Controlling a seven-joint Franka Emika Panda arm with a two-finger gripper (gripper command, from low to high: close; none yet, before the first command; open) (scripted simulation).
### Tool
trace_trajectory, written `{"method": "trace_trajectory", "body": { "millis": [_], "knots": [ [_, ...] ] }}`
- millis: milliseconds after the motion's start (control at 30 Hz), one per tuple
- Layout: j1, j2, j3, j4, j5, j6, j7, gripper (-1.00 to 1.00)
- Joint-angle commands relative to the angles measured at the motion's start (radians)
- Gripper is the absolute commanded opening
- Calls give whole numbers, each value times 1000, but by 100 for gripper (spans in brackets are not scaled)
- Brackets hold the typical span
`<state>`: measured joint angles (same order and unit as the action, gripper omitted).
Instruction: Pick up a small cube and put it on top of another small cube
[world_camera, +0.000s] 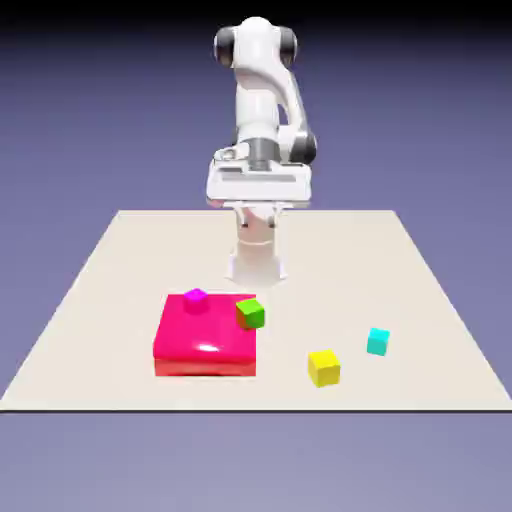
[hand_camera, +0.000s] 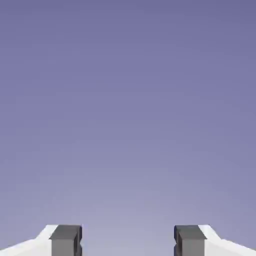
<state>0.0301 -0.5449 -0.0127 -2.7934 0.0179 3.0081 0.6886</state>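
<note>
The small cyan cube (world_camera: 377, 341) lies on the table toward the exterior view's right, with nothing touching it. A slightly larger yellow cube (world_camera: 323, 367) sits just left of it and nearer the front edge. My gripper (world_camera: 258, 197) hangs high above the table's far side, well away from both cubes. In the hand view the gripper (hand_camera: 128, 241) is open. Its two grey fingertips (hand_camera: 65, 240) stand wide apart with only the blue-violet backdrop between them. No cube shows in the hand view.
A flat red block (world_camera: 205, 338) lies left of centre. A small magenta cube (world_camera: 196, 298) rests on its top and a green cube (world_camera: 250, 313) sits tilted at its right corner. The robot's base (world_camera: 257, 262) stands behind the block.
</note>
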Motion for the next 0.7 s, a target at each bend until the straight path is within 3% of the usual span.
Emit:
{"method": "trace_trajectory", "body": {
  "millis": [0,667],
  "knots": [
    [15,21,-11,14,15,-24,-44,0],
    [315,438,-221,289,313,-503,-913,0]
  ]
}}
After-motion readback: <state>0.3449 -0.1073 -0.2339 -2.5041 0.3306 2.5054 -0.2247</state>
